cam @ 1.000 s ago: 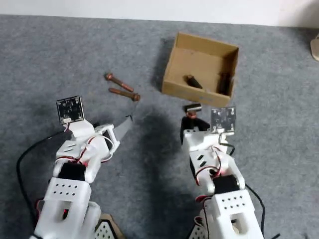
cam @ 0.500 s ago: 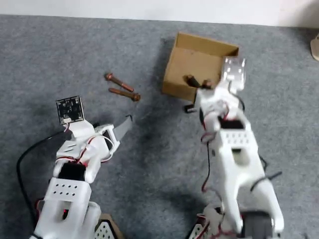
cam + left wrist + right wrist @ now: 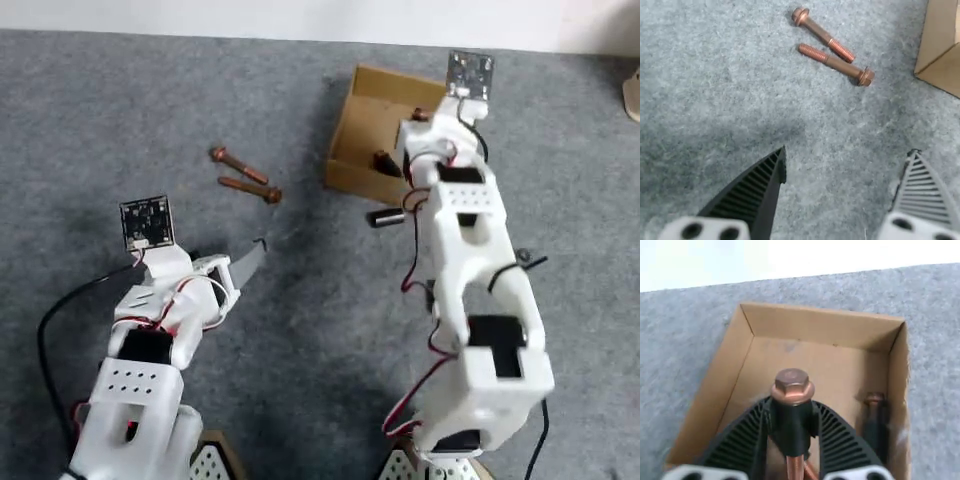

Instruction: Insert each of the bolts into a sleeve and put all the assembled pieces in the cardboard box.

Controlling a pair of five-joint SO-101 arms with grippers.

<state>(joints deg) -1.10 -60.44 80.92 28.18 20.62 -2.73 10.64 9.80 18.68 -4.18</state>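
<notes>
Holding: my right pincer (image 3: pixel 792 410) pinches an assembled piece (image 3: pixel 792 426), upright between the ribbed fingers, with a copper bolt head atop a black sleeve.
Where: that piece hangs above the floor of the open cardboard box (image 3: pixel 820 325).
Inside the box: a second assembled piece (image 3: pixel 874 422) lies along one side wall.
Around: on the grey carpet (image 3: pixel 120 100), a loose black sleeve (image 3: pixel 383 216) lies just outside the box's near wall, beside my right arm (image 3: pixel 470 250). A bare bolt (image 3: pixel 240 167) and a second bare bolt (image 3: pixel 248 188) lie close together, well apart from the box.
Left pincer (image 3: pixel 847 155): spread wide, low over bare carpet, nearer the two bolts than the box.
In the way: from above, my right arm covers much of the box, but the right wrist camera shows its floor.
Left wrist camera: the bolts lie nearly parallel, heads at opposite ends, with a box corner beyond.
</notes>
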